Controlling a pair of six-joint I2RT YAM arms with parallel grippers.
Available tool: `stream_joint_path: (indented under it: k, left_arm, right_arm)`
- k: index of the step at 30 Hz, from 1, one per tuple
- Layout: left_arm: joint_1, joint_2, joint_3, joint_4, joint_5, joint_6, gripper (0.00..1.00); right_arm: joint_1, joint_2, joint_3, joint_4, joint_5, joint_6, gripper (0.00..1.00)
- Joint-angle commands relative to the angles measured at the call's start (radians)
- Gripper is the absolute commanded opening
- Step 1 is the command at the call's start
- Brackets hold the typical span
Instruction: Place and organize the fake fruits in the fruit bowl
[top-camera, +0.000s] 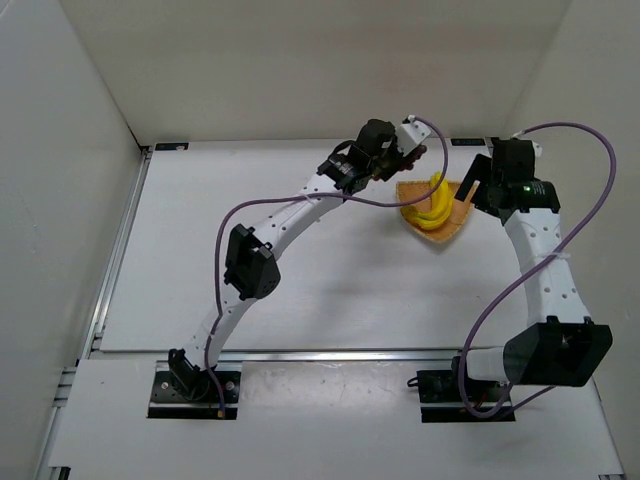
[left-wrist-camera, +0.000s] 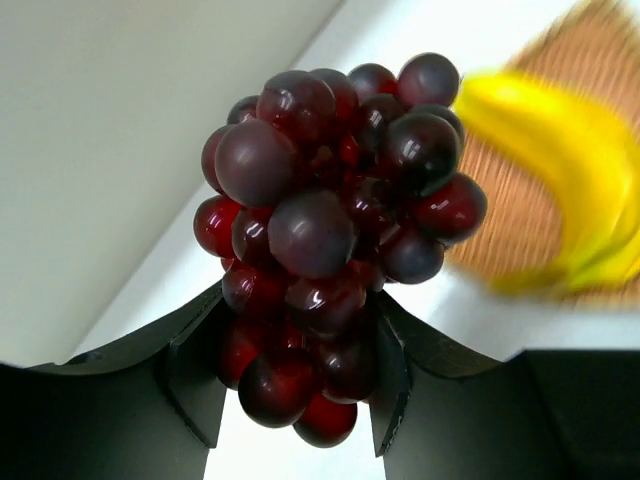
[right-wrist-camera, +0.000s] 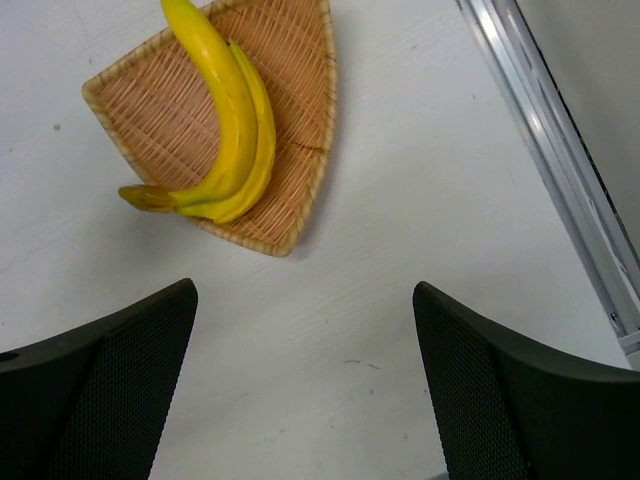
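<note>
The grapes (left-wrist-camera: 330, 250) are a tight bunch of glossy, dark purple-red balls, held just beside the bowl (right-wrist-camera: 150, 110), while the smooth, curved yellow banana (right-wrist-camera: 225, 130) lies across the bowl with its brownish stem end poking over the rim. The left gripper (left-wrist-camera: 295, 370) has its black fingers (left-wrist-camera: 190, 380) pressed in on the bunch from both sides, pinching it near one end. The right gripper (right-wrist-camera: 305, 330) is spread wide with nothing between its mesh-textured fingers, above the white table (right-wrist-camera: 400, 250) near the bowl, a shallow, tan, woven, rounded-triangle dish.
</note>
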Motion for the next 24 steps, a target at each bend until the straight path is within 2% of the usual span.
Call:
stream_joint_path:
  k: [1,7,10,14,16,18,19,20,22,24]
  left_arm:
    - [-0.033,0.071,0.056,0.172,0.08,0.005,0.24]
    - [-0.074,0.127,0.027,0.318,0.183,-0.004,0.35]
    - [-0.085,0.141,0.004,0.402,0.22,0.009,0.49]
    - [-0.108,0.167,0.001,0.482,0.22,0.062,0.52]
    - [-0.108,0.177,-0.026,0.566,0.22,0.071,0.56]
    - [-0.108,0.191,-0.026,0.582,0.229,0.094,0.61]
    - [-0.108,0.202,-0.026,0.591,0.229,0.094,0.65]
    - [-0.108,0.202,-0.036,0.591,0.229,0.106,0.8]
    - [-0.108,0.202,-0.036,0.591,0.229,0.137,0.96]
    - [-0.108,0.202,-0.036,0.591,0.229,0.164,1.0]
  right_arm:
    - [-0.022,-0.08,-0.023,0.028,0.08,0.043,0.92]
    - [-0.089,-0.192,-0.069,0.054,0.177,0.119,0.92]
    - [-0.1,-0.226,-0.11,0.072,0.177,0.11,0.92]
    - [-0.1,-0.237,-0.121,0.085,0.189,0.071,0.92]
    - [-0.1,-0.248,-0.13,0.085,0.198,0.06,0.92]
    - [-0.1,-0.248,-0.13,0.085,0.198,0.051,0.92]
    - [-0.1,-0.258,-0.139,0.085,0.198,0.041,0.92]
    - [-0.1,-0.258,-0.139,0.085,0.198,0.041,0.92]
    - [-0.1,-0.268,-0.139,0.085,0.198,0.021,0.92]
    - [-0.1,-0.268,-0.148,0.085,0.198,0.021,0.92]
